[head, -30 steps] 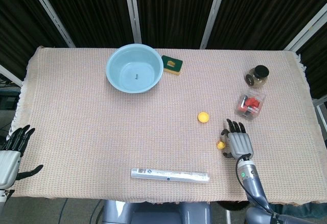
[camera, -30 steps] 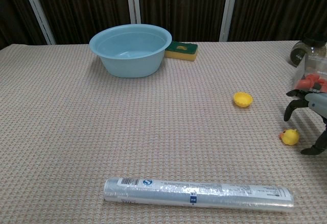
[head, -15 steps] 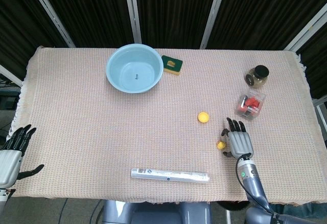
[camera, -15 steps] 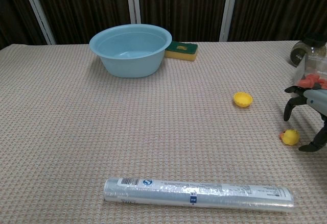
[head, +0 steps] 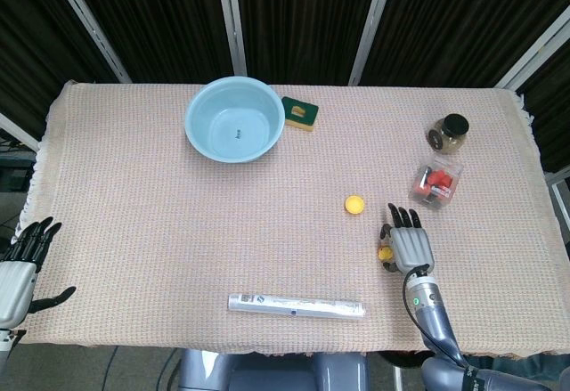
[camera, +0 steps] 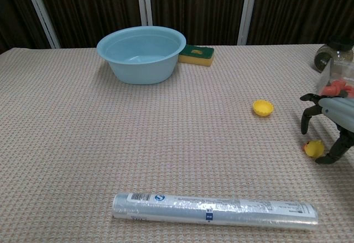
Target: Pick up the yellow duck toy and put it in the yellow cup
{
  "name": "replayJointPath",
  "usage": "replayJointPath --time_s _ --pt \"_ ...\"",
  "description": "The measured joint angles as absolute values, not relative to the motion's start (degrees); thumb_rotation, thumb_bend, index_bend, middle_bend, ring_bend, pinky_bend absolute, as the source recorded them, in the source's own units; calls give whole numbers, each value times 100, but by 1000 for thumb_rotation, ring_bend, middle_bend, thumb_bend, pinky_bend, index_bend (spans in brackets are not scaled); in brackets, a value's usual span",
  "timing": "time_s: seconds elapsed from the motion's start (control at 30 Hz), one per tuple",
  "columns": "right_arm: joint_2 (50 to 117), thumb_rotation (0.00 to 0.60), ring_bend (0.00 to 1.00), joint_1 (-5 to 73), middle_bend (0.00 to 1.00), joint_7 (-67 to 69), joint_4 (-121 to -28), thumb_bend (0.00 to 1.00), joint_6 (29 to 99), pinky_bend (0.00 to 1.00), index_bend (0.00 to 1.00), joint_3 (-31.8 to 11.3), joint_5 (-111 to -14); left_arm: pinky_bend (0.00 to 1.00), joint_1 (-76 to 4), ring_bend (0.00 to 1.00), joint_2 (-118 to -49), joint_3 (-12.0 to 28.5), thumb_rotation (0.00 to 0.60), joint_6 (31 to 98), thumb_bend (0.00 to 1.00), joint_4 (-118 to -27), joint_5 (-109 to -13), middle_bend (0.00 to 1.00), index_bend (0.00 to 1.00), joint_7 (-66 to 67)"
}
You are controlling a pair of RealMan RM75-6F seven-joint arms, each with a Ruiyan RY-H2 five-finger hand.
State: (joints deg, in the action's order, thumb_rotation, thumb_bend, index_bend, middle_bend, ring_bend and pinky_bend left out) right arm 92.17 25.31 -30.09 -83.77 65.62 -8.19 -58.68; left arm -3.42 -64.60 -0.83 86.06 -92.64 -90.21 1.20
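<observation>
We are at the reach-and-grasp step: our right hand (camera: pixel 332 124) arches over the yellow duck toy (camera: pixel 313 148), fingers spread and curled downward around it, holding nothing — the duck sits on the surface (head: pixel 178 222) between thumb and fingers, apparently not yet pinched. In the head view the duck (head: pixel 385 253) peeks out just left of the hand (head: pixel 410 247). Next, we judge, the fingers must close on the small rounded body without nudging it away, then lift and carry it to the yellow cup (camera: pixel 263 108), which stands near, up and to the left. The cup is small, shallow and open-mouthed, so the drop calls for care. The duck looks smooth and rubbery; the cloth beneath is a coarse woven weave. Our left hand (head: pixel 18 262) hovers open above the surface's near-left edge — idle.
</observation>
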Motion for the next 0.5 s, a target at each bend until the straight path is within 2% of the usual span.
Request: replayJointPath --time_s 0.5 --pt "9265 600 0 2517 0 -2767 -8226 149 6566 0 500 -778 -6020 219 -347 0 -6454 -85 600 8592 0 -9291 -9011 0 0 150"
